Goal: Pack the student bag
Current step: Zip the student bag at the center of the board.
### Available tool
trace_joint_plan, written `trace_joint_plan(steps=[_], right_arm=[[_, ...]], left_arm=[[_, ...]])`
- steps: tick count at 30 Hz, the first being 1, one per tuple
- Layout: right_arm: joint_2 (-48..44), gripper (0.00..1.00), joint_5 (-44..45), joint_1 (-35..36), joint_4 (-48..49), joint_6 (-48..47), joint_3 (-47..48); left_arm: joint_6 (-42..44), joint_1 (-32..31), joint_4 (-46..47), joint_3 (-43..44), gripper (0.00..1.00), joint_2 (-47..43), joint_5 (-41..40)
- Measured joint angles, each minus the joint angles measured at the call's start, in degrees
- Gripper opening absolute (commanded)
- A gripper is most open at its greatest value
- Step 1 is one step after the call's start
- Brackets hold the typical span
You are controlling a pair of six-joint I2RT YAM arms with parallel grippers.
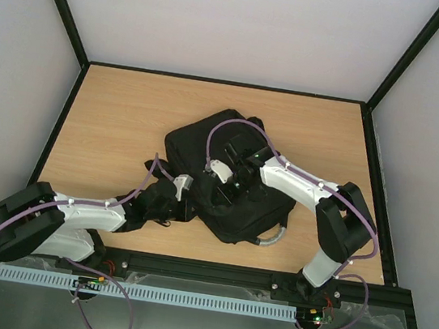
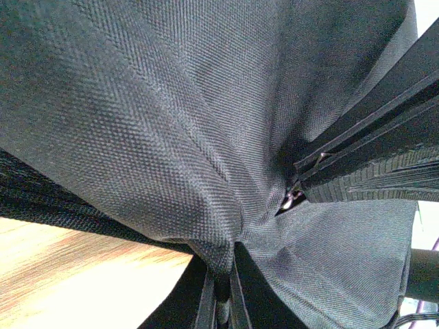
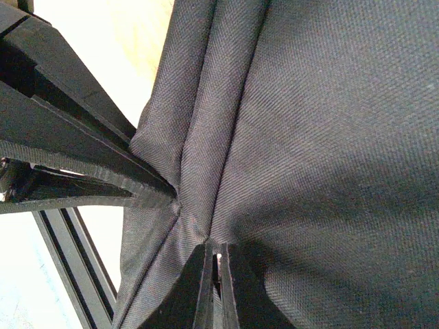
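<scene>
We see the student bag (image 1: 194, 143) mid-table (image 1: 121, 110), towards the near edge. Left gripper (image 2: 223, 274) pinches its fabric tight; right gripper holds its zip pull.

Edges crop the student bag (image 2: 137, 103); inside hidden.

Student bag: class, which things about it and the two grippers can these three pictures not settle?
Top view: the right arm covers the middle of the student bag, so its zip and contents are hidden.
Left wrist view: black fabric fills the frame; which part the left gripper pinches is unclear.
Right wrist view: the right gripper clamps the zip pull, its place on the bag cut off by the frame edges.
</scene>
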Motion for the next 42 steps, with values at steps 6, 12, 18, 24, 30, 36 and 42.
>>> trace_joint_plan(steps=[6, 12, 18, 24, 30, 36, 42], right_arm=[[-1.33, 0.01, 2.64, 0.37, 0.39, 0.44, -0.48], [-5.79, 0.01, 6.01, -0.20, 1.53, 0.68, -2.86], [-9.22, 0.01, 7.08, -4.79, 1.84, 1.16, -4.20], [-12.24, 0.01, 7.39, -10.12, 2.12, 1.29, -5.81], [-14.51, 0.01, 7.37, -15.30, 2.47, 1.05, -6.97], [-15.96, 0.01, 7.17, -21.33, 2.54, -0.22, -7.76], [-16.44, 0.01, 5.66, -26.77, 2.54, -1.79, -7.76]], left_arm=[[0.02, 0.00, -0.13, 0.00, 0.02, -0.07, -0.24], [0.02, 0.00, -1.16, -0.04, 0.02, -1.66, -1.03], [0.15, -0.09, -1.27, -0.28, 0.02, -2.32, -1.68], [0.17, -0.09, -1.27, -0.42, 0.02, -2.32, -1.86], [0.35, -0.09, -1.81, -0.46, 0.02, -2.97, -2.05], [0.81, -0.09, -2.73, -0.46, 0.02, -3.65, -2.54], [1.03, -0.09, -2.91, -0.46, 0.02, -3.91, -2.78]])
